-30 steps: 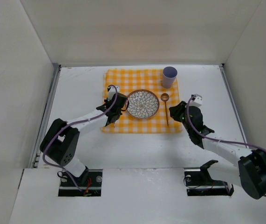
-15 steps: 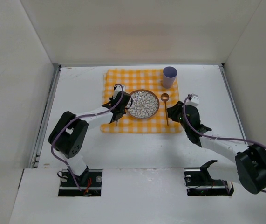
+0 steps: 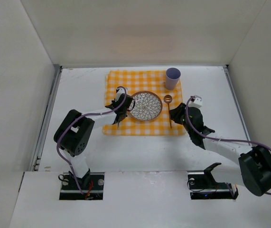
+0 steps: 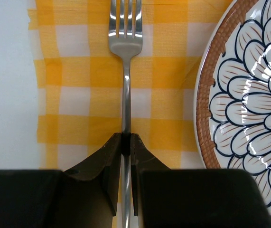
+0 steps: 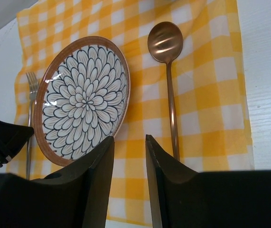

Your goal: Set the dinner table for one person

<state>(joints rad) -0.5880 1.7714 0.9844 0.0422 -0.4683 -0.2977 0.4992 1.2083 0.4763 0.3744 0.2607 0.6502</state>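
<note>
On the white dinner table (image 3: 83,85) lies a yellow-and-white checked cloth (image 3: 142,78). On it are a flower-patterned plate (image 3: 145,105), a copper spoon (image 3: 168,108) to its right and a lilac cup (image 3: 172,78) at the back right. My left gripper (image 3: 118,114) is shut on the handle of a silver fork (image 4: 125,61), which lies on the cloth (image 4: 78,95) left of the plate (image 4: 249,95). My right gripper (image 3: 175,114) is open and empty, held above the cloth (image 5: 211,95) by the spoon's handle.
White walls enclose the table on the left, right and back. The fork (image 5: 30,95) also shows at the left in the right wrist view, with the left gripper's dark fingers (image 5: 2,142) beside it.
My left gripper has moved right and forward with the fork, setting it onto the cloth beside the plate. My right gripper has shifted slightly left toward the spoon.
</note>
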